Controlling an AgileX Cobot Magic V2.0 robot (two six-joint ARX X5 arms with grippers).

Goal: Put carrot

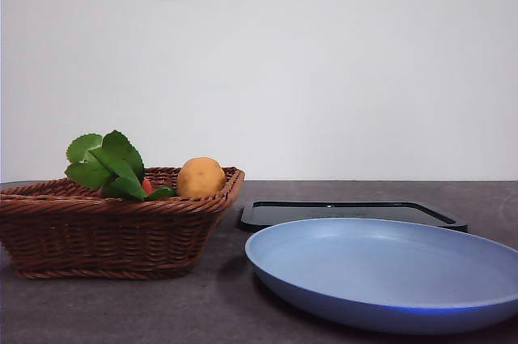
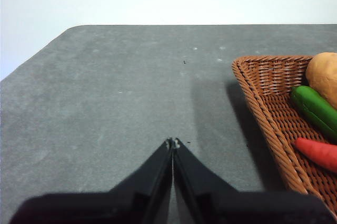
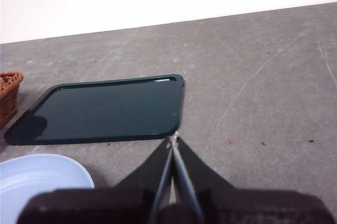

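Note:
The carrot lies in the brown wicker basket at the left of the front view; its broad green leaves stand above the rim and a bit of its orange-red body shows. The left wrist view shows that body inside the basket. My left gripper is shut and empty above the bare table beside the basket. My right gripper is shut and empty near a corner of the dark tray. Neither arm shows in the front view.
A yellow-orange potato-like lump and a plain green item also lie in the basket. A blue plate sits at the front right, with the flat dark tray behind it. A wall stands behind the table.

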